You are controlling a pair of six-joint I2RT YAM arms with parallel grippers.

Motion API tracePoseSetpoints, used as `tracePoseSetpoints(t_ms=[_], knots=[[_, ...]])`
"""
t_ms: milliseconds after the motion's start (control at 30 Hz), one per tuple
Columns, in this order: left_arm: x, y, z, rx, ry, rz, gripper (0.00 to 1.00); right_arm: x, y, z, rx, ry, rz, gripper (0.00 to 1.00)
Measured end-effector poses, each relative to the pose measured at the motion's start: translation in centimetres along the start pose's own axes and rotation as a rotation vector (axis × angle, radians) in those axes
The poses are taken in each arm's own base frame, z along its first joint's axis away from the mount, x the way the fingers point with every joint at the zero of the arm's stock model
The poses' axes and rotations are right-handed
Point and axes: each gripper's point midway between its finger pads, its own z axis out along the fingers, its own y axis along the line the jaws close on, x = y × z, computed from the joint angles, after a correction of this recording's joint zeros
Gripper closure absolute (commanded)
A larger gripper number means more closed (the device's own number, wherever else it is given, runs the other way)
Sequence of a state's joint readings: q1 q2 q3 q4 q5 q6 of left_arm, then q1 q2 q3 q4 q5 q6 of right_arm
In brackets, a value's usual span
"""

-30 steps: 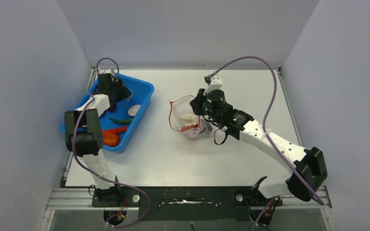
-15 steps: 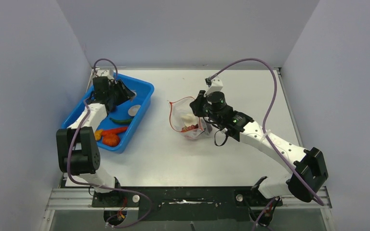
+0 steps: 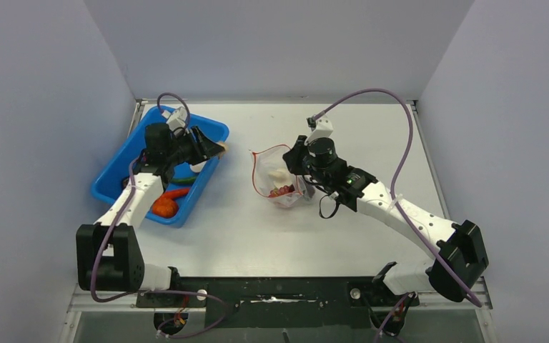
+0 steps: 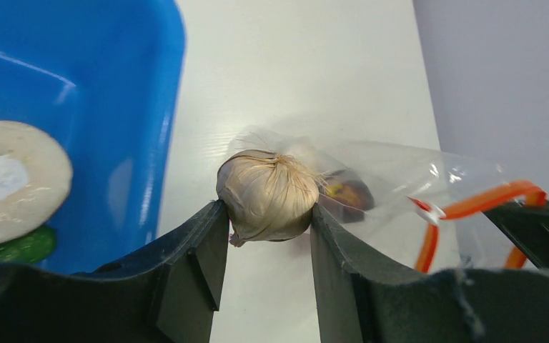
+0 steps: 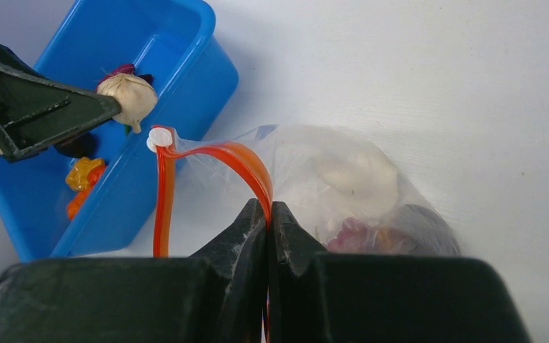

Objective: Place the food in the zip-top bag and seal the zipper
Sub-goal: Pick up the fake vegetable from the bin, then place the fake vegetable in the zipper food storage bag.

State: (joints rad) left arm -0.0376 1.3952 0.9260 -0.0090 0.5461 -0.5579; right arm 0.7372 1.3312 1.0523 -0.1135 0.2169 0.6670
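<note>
My left gripper (image 4: 268, 211) is shut on a pale garlic bulb (image 4: 268, 196), one piece of the food. It holds the bulb in the air over the right rim of the blue bin, left of the zip-top bag (image 3: 275, 180). In the top view the left gripper (image 3: 213, 148) points toward the bag. My right gripper (image 5: 268, 207) is shut on the bag's red zipper (image 5: 218, 151) and holds the mouth up and open, facing left. Inside the clear bag lie a white piece (image 5: 357, 175) and dark and reddish pieces (image 5: 400, 229).
The blue bin (image 3: 201, 123) stands at the left. It holds an orange piece (image 3: 164, 207), a red chili (image 3: 175, 193), a green piece (image 4: 14, 246) and a white disc (image 4: 11, 179). Grey walls close in the table on three sides.
My left gripper has risen from the bin's far corner and swung right toward the bag, carrying the garlic bulb. The right gripper and the bag have barely moved.
</note>
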Motion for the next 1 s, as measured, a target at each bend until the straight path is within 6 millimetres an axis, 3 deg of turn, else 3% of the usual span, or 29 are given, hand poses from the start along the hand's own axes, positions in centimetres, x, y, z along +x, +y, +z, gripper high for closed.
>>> tracePoseSetpoints(t_ms=[300, 567, 800, 1000], knots=[[1.8, -7.8, -1.8, 0.200, 0.039, 0.045, 0.75, -0.1, -0.2, 0.0, 0.006, 0.000, 0.021, 1.00], [4.6, -14.1, -3.1, 0.370, 0.106, 0.078, 0.75, 0.1, -0.2, 0.0, 0.009, 0.005, 0.023, 1.00], [7.6, -16.6, -3.2, 0.443, 0.176, 0.091, 0.74, 0.1, -0.1, 0.0, 0.004, 0.008, 0.032, 1.00], [9.4, -16.0, -2.5, 0.431, 0.225, 0.072, 0.72, 0.2, 0.0, 0.1, -0.002, 0.013, 0.042, 1.00]])
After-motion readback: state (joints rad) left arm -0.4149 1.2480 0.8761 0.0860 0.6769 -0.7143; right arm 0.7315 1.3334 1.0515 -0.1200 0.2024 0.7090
